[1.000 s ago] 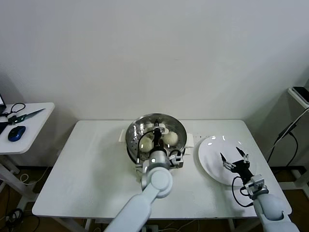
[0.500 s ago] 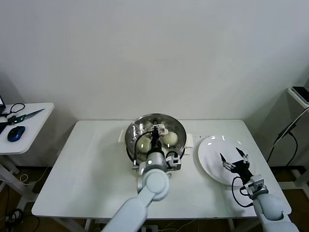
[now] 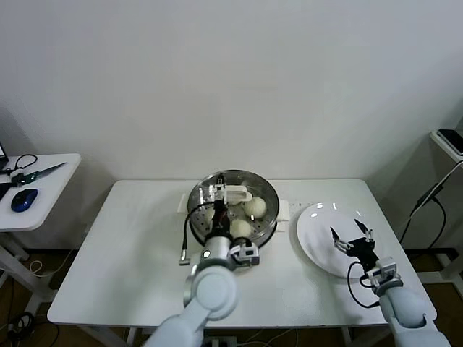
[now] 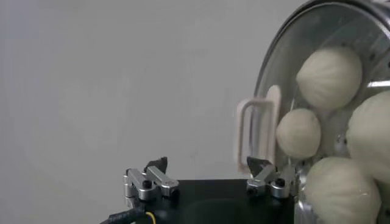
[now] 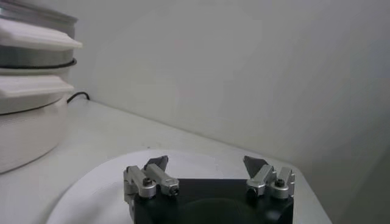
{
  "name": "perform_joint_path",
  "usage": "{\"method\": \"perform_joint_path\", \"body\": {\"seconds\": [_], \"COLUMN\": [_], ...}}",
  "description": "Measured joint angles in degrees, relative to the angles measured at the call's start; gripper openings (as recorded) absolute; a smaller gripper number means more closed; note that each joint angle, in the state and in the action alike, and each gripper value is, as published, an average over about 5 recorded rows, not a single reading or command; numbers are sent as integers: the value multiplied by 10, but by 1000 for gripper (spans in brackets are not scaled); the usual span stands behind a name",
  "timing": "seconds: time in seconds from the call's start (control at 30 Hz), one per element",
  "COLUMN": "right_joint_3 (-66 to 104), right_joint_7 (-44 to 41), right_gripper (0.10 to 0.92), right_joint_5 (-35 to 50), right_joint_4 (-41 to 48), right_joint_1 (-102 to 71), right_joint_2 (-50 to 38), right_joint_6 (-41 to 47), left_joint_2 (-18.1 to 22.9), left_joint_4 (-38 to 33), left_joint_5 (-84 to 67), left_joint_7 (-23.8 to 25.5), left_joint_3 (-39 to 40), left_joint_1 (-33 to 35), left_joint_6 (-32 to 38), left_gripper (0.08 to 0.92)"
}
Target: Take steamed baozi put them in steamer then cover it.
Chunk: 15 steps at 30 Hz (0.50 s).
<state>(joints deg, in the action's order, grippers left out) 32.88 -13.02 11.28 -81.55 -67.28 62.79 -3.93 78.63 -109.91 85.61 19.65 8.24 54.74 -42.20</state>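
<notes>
The steamer (image 3: pixel 269 195) stands at the table's middle back, and its side shows in the right wrist view (image 5: pixel 27 58). The cover (image 3: pixel 255 186) lies on it, its cream-white handle (image 3: pixel 237 194) free. Several baozi (image 3: pixel 253 206) show through the glass; the left wrist view also shows the baozi (image 4: pixel 329 76), the cover (image 4: pixel 286 55) and the handle (image 4: pixel 259 137). My left gripper (image 3: pixel 215 193) (image 4: pixel 207 173) is open and empty, over the steamer's left part, just left of the handle. My right gripper (image 3: pixel 351 237) (image 5: pixel 207 167) is open and empty above the white plate.
The white plate (image 3: pixel 315 224) (image 5: pixel 201 155) lies right of the steamer. A side table at the left holds a blue mouse (image 3: pixel 25 199) and scissors (image 3: pixel 36 173). A shelf with a dark object (image 3: pixel 452 137) and a cable (image 3: pixel 427 199) stand at the right.
My left gripper has come off the cover's handle and moved to the left with the arm. The handle now stands free. The right arm has not moved.
</notes>
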Motion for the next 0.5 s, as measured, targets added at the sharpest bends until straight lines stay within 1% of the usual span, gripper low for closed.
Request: {"method": "perform_joint_path", "body": {"seconds": [0.13,0.23,0.33,0.5], "right_joint_3": [3,5,8,14], "right_joint_7": [3,5,6,6], "right_gripper": [823,823,823,823], "right_joint_5": [5,9,12,15], "right_joint_4": [-7,-14,-22,-38], "right_joint_1": [-3,-6,-12,-21], "right_joint_2": [1,3,5,11], "right_joint_6": [7,10,12,12], "left_joint_2": [-22,-36,-44,-47], "left_joint_4": [-41,-69,-91,-111], "left_joint_5": [-28,-63,-119,-248], "left_joint_7": [-13,-36,-73,-150], "left_joint_3": [-19,-44,-78,-158], "left_joint_1": [31,60,91,145], "left_joint_6": [0,0,0,1], "left_gripper": [822,823,823,823]}}
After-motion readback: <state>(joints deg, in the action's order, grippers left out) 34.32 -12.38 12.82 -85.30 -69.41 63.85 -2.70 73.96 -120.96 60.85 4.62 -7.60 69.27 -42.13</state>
